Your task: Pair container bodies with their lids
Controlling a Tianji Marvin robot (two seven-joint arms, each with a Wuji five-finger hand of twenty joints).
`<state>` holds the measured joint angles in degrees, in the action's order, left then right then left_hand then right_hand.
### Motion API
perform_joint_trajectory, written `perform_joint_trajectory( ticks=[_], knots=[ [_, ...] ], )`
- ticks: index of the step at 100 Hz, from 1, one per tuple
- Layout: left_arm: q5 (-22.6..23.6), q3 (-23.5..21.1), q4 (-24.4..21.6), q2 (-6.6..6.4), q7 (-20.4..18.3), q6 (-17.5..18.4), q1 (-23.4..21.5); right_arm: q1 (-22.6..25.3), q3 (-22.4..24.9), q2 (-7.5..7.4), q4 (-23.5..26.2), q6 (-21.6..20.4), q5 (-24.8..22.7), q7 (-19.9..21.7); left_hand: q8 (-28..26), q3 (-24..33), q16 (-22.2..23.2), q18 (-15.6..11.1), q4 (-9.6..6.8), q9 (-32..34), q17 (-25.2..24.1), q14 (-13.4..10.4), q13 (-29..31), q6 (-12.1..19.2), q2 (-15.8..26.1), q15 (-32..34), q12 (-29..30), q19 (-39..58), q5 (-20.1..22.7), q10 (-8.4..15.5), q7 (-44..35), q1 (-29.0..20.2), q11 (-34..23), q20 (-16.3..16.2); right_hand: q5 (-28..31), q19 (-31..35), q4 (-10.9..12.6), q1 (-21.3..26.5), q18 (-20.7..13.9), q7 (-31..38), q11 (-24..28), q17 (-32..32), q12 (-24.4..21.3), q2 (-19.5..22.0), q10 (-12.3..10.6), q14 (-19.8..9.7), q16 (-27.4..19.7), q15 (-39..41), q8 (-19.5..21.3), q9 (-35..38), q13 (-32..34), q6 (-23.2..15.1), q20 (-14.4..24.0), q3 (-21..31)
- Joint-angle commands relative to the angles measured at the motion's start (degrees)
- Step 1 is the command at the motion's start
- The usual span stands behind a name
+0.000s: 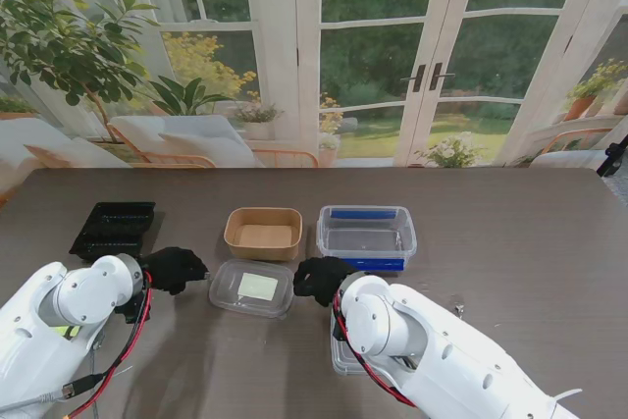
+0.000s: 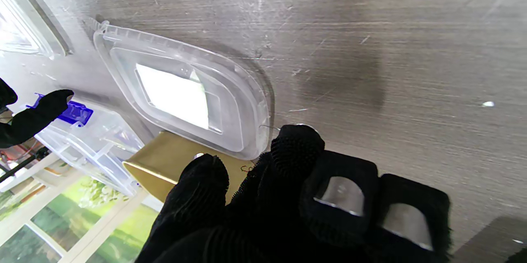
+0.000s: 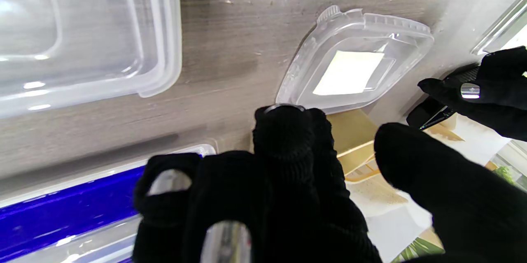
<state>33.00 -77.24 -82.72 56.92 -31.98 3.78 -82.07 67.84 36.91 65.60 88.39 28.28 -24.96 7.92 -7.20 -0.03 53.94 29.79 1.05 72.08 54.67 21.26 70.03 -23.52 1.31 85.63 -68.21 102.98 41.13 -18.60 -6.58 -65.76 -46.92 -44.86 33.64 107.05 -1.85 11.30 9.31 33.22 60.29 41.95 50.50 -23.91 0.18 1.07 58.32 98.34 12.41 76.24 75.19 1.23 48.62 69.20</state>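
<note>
**Both my hands flank the clear lid**

The clear lid (image 1: pixel 252 288) lies flat on the table (image 1: pixel 510 242), just nearer to me than the brown paper container (image 1: pixel 263 233). My left hand (image 1: pixel 175 268) sits at the lid's left edge and my right hand (image 1: pixel 322 279) at its right edge; neither holds anything. On the left, my fingers (image 2: pixel 296 147) are loosely curled with one tip beside the lid's rim; whether it touches I cannot tell. On the right, my fingers (image 3: pixel 284 131) are apart, one tip at the rim.

The clear container with blue clips (image 1: pixel 366 235) stands just right of the brown one, close to my right hand. A black tray (image 1: pixel 114 229) lies well to the left. Another clear lid (image 3: pixel 82 28) rests under my right arm. The dark wood-grain table is open on the far right. Beyond it are glass doors (image 1: pixel 432 46) and a garden.
</note>
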Motion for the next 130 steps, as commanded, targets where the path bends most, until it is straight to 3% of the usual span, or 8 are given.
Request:
perform_joint_trajectory(
  ticks=[1, 36, 71, 130],
  knots=[
    [0.3, 0.1, 0.5, -0.06, -1.1, -0.9, 0.4, -0.4, -0.4, 0.54, -0.6, 0.3, 0.2, 1.1, 0.4, 0.1, -0.4, -3.1, -0.87, 0.7, 2.5, -1.0, 2.0, -1.5, 1.6, 4.6, -0.8, 9.2, -0.7, -4.8, 0.0, -0.5, 0.2, 1.2, -0.7, 12.9, 1.8, -1.1, -2.2, -0.2, 2.9, 27.7, 1.1, 0.3, 2.3, -7.7, 0.8, 5.3, -1.1, 6.7, 0.2, 0.5, 1.8, 4.8],
    [-1.5, 3.1, 3.6, -0.16, -2.4, -2.3, 3.2, -2.7, -2.9, 0.74, -3.1, 0.7, 1.3, 2.6, 0.5, -0.1, 0.0, -2.6, -0.86, 0.0, 0.8, 0.0, 0.9, -2.0, 2.0, 3.3, -0.7, 8.0, -1.6, -5.2, 0.2, -0.4, 1.0, 1.0, -1.3, 12.9, 1.6, -2.1, -2.5, 0.1, 3.5, 27.8, 1.0, 0.4, 2.0, -8.1, 1.4, 5.2, -1.0, 6.7, 0.2, 2.3, 2.2, 3.4],
    [-2.6, 5.6, 5.9, -0.08, -2.4, -2.7, 4.9, -4.2, -4.9, 1.85, -6.4, 1.0, 2.7, 1.8, 1.8, -0.2, 0.4, -2.1, -0.84, -0.4, -0.5, 0.8, 0.1, -4.1, 2.3, 2.2, -0.4, 6.8, -4.1, -5.5, 2.7, -0.4, 1.6, 0.2, -6.2, 12.9, 1.4, -3.0, -2.6, 0.6, 2.8, 27.8, 0.3, 0.7, 2.1, -8.1, 1.6, 5.0, -0.7, 6.7, 0.3, 5.0, 2.2, 1.3],
    [-6.0, 9.6, 8.4, -0.01, -3.3, -2.4, 7.4, -5.9, -7.1, 3.21, -9.3, 1.1, 4.6, 1.2, 2.0, -0.3, 0.8, -1.7, -0.78, -0.3, -0.8, 0.9, 0.3, -4.3, 2.7, 2.0, -0.5, 6.1, -3.1, -5.6, 2.8, -0.7, 1.5, -0.9, -6.2, 12.9, 1.4, -3.2, -2.6, 1.6, 2.7, 27.8, 0.0, 1.1, 2.0, -8.1, 1.4, 5.0, -0.5, 6.7, 0.3, 4.4, 2.0, 0.6]
  ],
)
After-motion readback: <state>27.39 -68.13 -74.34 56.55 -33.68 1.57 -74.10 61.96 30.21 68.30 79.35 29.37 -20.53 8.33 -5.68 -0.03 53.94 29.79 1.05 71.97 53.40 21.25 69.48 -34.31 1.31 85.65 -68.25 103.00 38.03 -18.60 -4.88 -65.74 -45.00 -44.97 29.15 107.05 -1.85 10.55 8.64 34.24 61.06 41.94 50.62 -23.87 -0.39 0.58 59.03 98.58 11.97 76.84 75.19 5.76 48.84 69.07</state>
